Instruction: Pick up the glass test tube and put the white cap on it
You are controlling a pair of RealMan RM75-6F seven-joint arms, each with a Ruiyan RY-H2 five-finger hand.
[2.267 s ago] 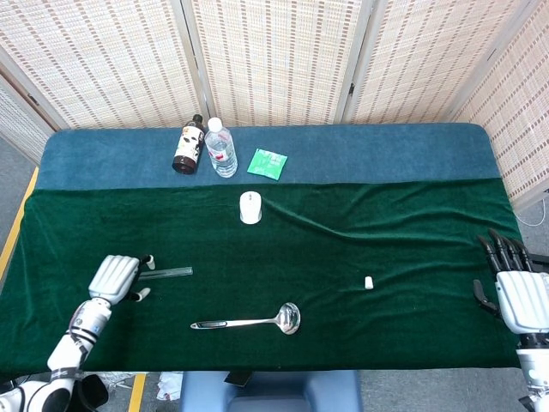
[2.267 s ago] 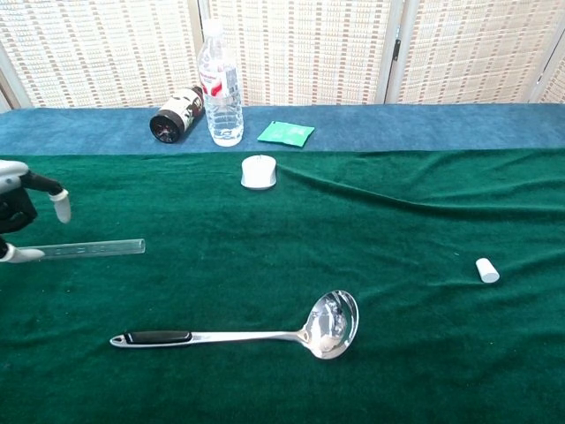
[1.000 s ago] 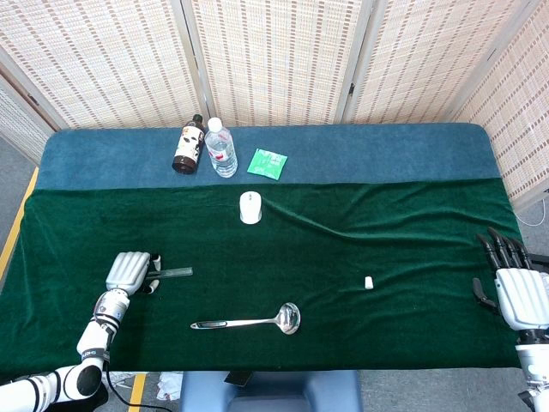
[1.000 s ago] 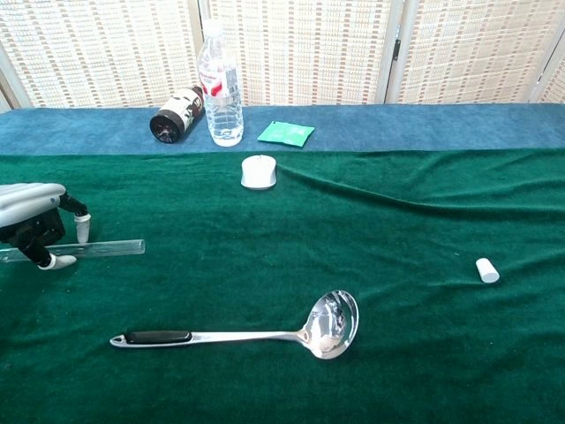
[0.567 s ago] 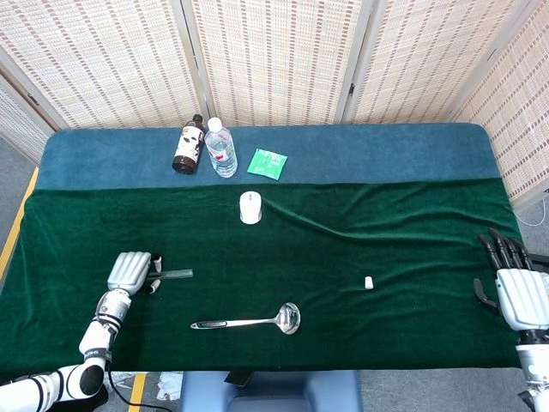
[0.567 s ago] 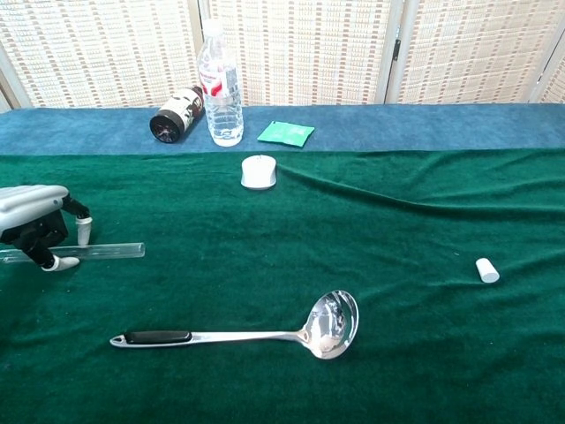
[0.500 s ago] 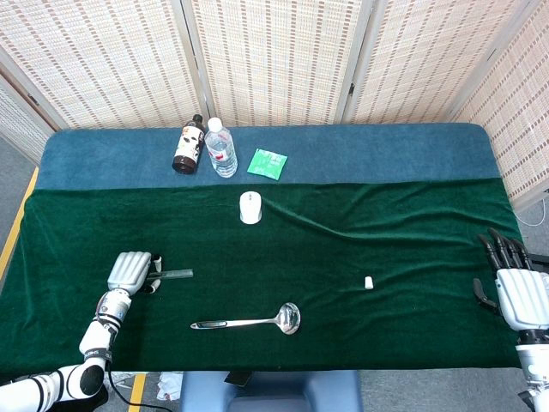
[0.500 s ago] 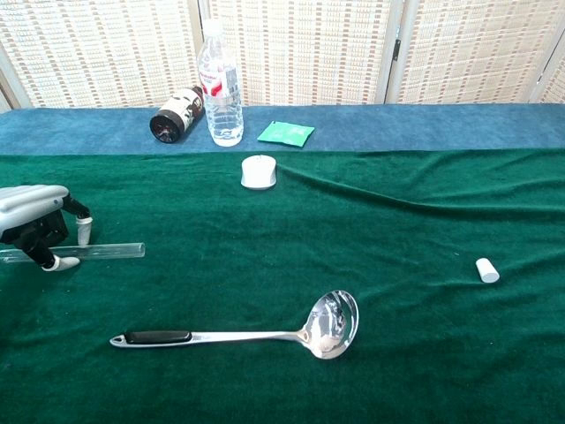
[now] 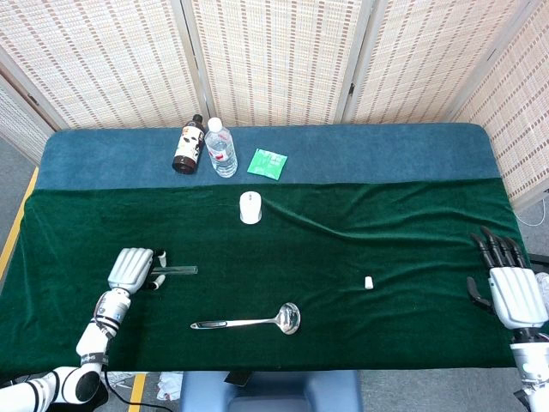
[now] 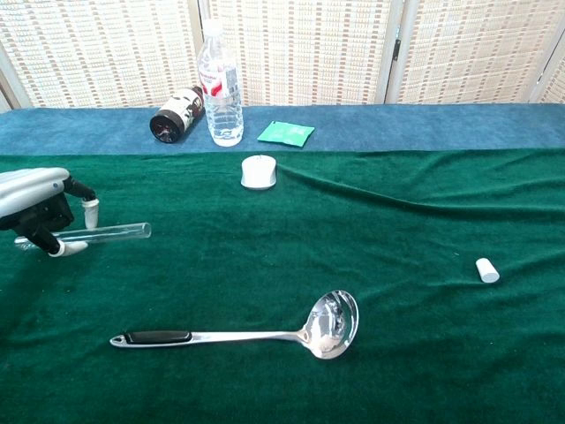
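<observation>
The glass test tube (image 10: 104,233) lies level, just above the green cloth at the left. My left hand (image 10: 37,215) grips it near its middle between thumb and fingers. In the head view the same hand (image 9: 130,268) covers its left end, and the tube (image 9: 180,270) sticks out to its right. The small white cap (image 10: 486,270) lies on the cloth at the right, also visible in the head view as the cap (image 9: 368,281). My right hand (image 9: 512,292) hovers by the table's right edge, fingers apart and holding nothing, well right of the cap. The chest view does not show it.
A steel ladle (image 10: 238,334) lies near the front edge, between tube and cap. A white mouse (image 10: 257,171) sits mid-table. On the blue strip at the back are a water bottle (image 10: 221,84), a dark bottle (image 10: 177,113) on its side and a green packet (image 10: 286,132).
My left hand has closed on the tube and raised it a little off the cloth. The right hand has drifted slightly inward.
</observation>
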